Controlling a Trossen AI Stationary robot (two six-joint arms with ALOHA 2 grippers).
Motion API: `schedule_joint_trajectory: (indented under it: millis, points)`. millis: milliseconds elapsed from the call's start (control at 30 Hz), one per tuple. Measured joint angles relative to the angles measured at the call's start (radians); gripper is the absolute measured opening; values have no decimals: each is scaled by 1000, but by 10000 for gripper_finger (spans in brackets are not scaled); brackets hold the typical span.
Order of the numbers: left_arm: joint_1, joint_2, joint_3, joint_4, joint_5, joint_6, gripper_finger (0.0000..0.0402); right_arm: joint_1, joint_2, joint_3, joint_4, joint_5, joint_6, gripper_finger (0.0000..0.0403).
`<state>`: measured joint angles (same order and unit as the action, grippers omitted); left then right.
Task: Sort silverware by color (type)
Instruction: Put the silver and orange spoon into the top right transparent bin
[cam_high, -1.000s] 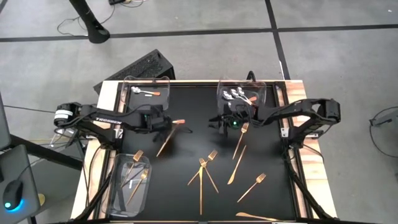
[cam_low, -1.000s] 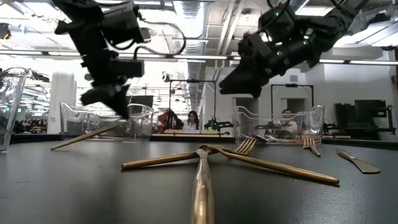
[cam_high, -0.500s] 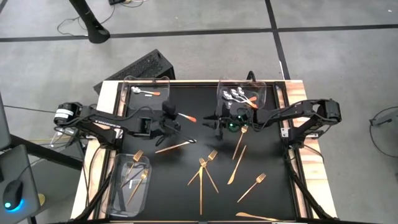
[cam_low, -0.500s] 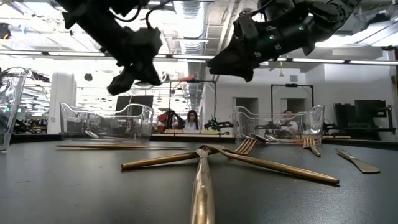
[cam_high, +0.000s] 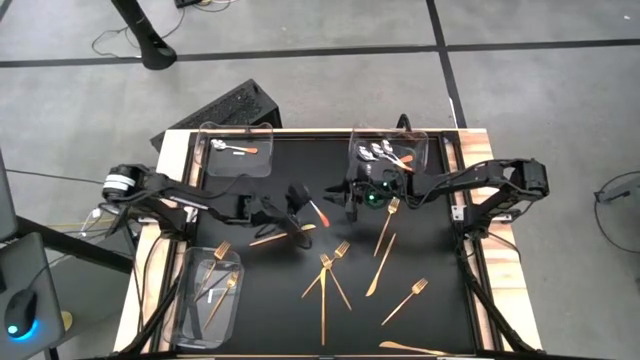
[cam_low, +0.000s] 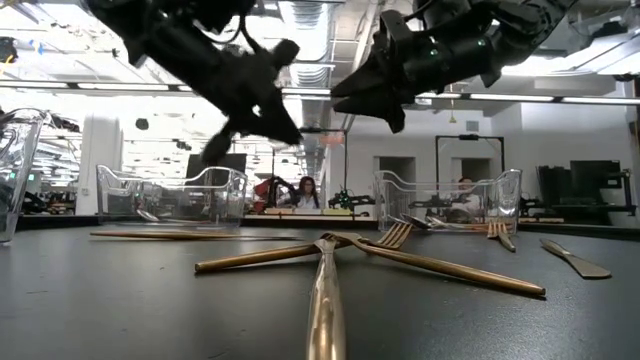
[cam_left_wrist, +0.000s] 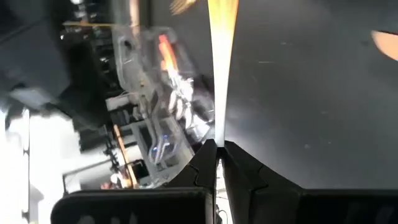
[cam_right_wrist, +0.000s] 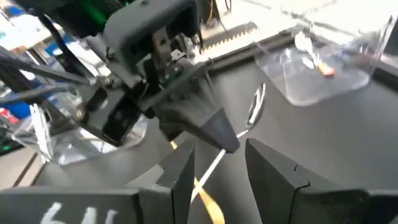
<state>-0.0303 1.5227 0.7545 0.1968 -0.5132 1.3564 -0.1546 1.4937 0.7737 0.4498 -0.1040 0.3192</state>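
Orange-handled spoon (cam_high: 318, 212) sits clamped in my left gripper (cam_high: 298, 196), handle aimed at my right gripper (cam_high: 352, 195), fingers apart.

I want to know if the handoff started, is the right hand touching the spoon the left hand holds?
Apart. The right wrist view shows the right hand open, with the spoon still beyond its fingertips.

Black table (cam_high: 300, 310) carries gold forks (cam_high: 405, 299) (scattered) and clear trays (cam_high: 208, 295).
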Motion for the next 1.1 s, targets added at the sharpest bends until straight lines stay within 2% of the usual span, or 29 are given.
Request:
schedule_joint_trajectory:
  millis: [100,267,600,900,1100]
  points:
    - [-1,54,39,1,-24,20,0,6,0,0,-35,0,43,164]
    - [0,114,111,6,1,35,0,19,30,3,-68,0,56,164]
    - [2,116,154,-5,-14,117,0,35,141,19,-99,-37,92,162]
    - [2,115,156,-54,-3,93,0,6,130,41,-107,-52,91,91]
    - [2,115,156,-60,9,83,0,-11,130,42,-118,-68,85,73]
